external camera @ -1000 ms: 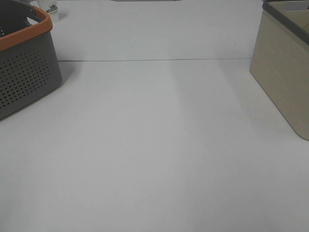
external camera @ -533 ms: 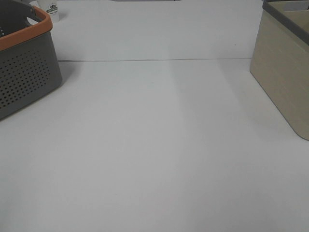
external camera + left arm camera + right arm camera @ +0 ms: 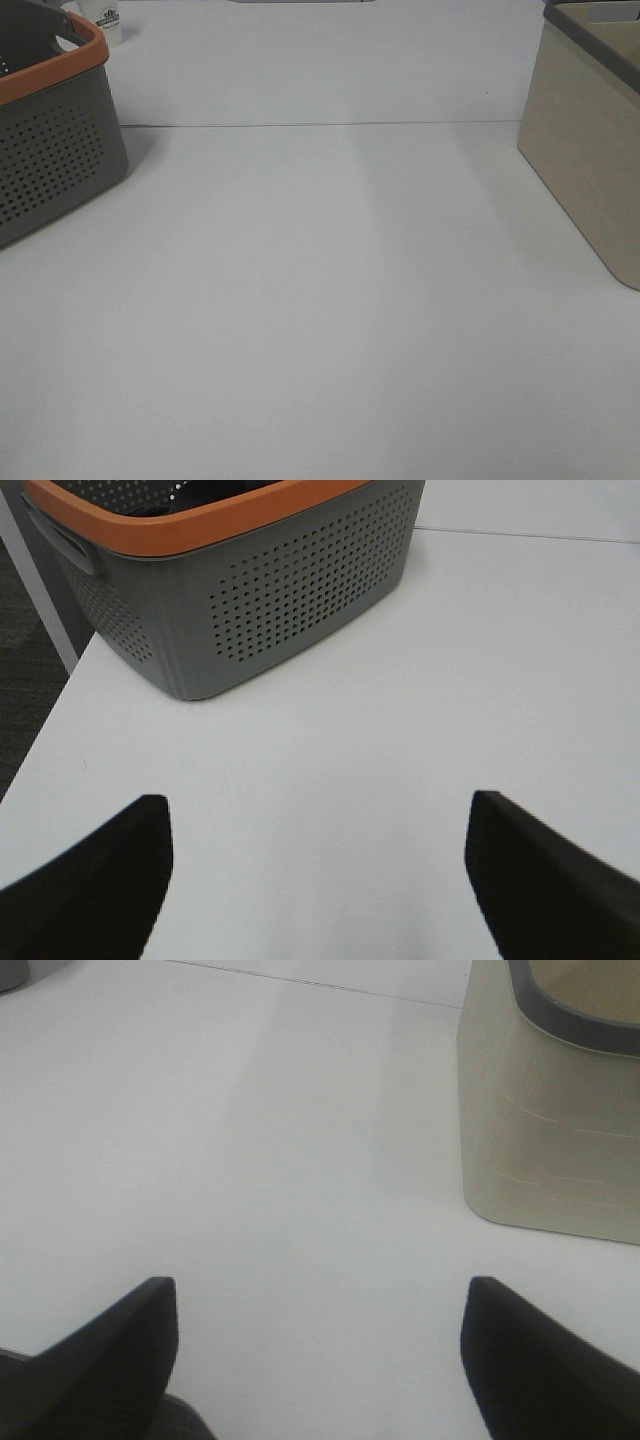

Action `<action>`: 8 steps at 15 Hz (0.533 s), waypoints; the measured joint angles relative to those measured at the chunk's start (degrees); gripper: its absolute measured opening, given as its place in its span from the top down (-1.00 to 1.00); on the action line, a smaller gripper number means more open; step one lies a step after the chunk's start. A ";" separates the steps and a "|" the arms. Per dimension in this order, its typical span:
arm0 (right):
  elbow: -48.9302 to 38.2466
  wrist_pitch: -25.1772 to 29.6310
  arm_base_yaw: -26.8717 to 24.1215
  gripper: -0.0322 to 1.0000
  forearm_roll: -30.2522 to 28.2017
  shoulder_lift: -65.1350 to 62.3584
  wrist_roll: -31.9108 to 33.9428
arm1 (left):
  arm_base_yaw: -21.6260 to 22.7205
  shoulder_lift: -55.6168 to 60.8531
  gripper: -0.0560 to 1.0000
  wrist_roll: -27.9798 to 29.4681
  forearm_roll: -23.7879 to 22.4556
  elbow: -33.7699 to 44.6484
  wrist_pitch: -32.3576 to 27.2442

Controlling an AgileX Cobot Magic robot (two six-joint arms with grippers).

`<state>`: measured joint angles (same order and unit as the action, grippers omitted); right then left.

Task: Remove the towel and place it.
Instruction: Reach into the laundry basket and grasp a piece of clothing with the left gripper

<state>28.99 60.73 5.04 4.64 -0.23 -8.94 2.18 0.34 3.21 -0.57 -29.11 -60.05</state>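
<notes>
The towel does not show clearly; only a dark patch (image 3: 215, 490) inside the grey basket with the orange rim (image 3: 250, 590) shows in the left wrist view, and I cannot tell what it is. The basket stands at the far left of the high view (image 3: 50, 130). My left gripper (image 3: 315, 880) is open and empty, above the white table in front of the basket. My right gripper (image 3: 315, 1360) is open and empty, near the beige bin (image 3: 545, 1130). Neither gripper shows in the high view.
The beige bin with a dark rim (image 3: 590, 150) stands at the right edge of the white table (image 3: 320, 300). A white paper cup stands behind the basket. The table's left edge and dark floor (image 3: 25, 700) show beside the basket.
</notes>
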 joint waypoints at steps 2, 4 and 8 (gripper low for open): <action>0.00 0.00 0.00 -0.54 0.00 0.00 0.00 | 0.00 0.00 -0.53 -0.92 0.00 -0.06 0.00; 0.00 0.00 0.00 -0.54 0.00 0.00 0.00 | 0.00 0.00 -0.53 -1.49 0.00 -0.34 0.69; 0.00 0.00 0.00 -0.54 0.00 0.00 0.00 | 0.00 -3.32 -0.53 -1.49 0.00 -2.18 0.92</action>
<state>28.99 60.73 5.04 4.64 -0.23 -8.94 2.18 -2.98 1.72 -0.57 -31.28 -59.13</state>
